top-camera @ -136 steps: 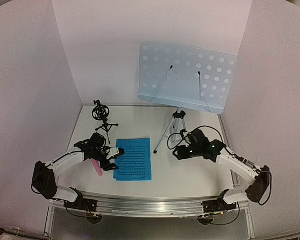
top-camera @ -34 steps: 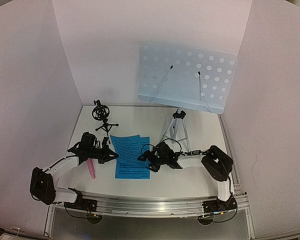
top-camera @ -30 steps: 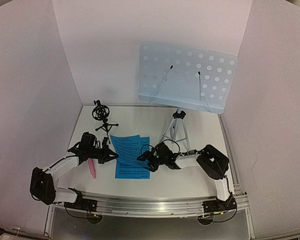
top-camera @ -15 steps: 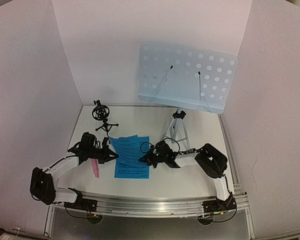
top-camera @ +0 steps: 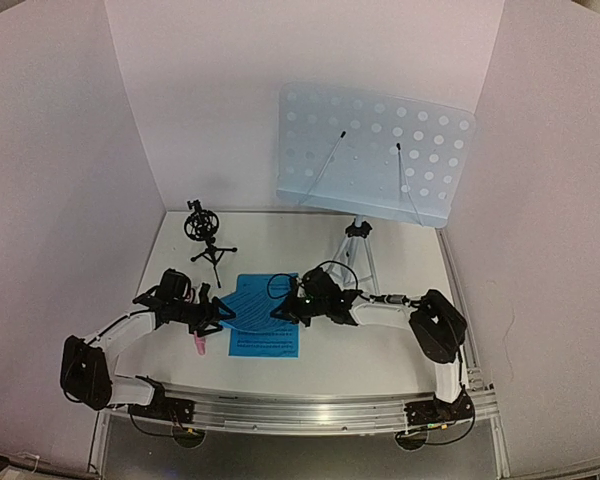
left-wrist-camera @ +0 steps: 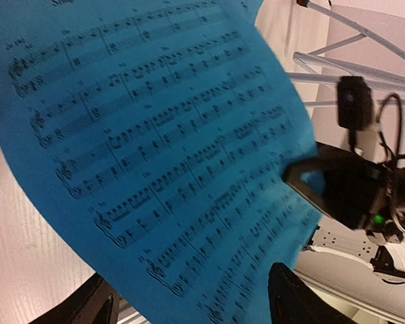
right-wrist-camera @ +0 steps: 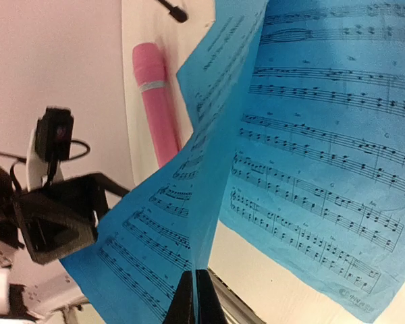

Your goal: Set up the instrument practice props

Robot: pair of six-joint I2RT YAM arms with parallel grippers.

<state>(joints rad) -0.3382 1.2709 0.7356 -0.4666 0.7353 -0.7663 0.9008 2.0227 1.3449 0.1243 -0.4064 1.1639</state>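
Observation:
Two bright blue music sheets overlap in the middle of the table. My right gripper (right-wrist-camera: 196, 278) is shut on one edge of the upper sheet (right-wrist-camera: 155, 229) and holds it raised and curled above the lower sheet (right-wrist-camera: 324, 162), which lies flat. From above, that gripper (top-camera: 278, 312) is at the sheets' right side. My left gripper (top-camera: 218, 316) stands open at the raised sheet's (left-wrist-camera: 162, 148) left edge, its fingers (left-wrist-camera: 290, 297) wide apart. The pink microphone (top-camera: 197, 345) lies on the table below the left gripper. The black mic holder (top-camera: 204, 232) and the pale blue music stand (top-camera: 375, 155) are behind.
The stand's silver tripod (top-camera: 355, 255) is planted just behind the right arm's wrist. White walls close in the table on the left, back and right. A metal rail (top-camera: 300, 412) runs along the near edge.
My right gripper has shut on the upper sheet's edge and lifted it. My left gripper, shut before, has opened at the sheet's left edge.

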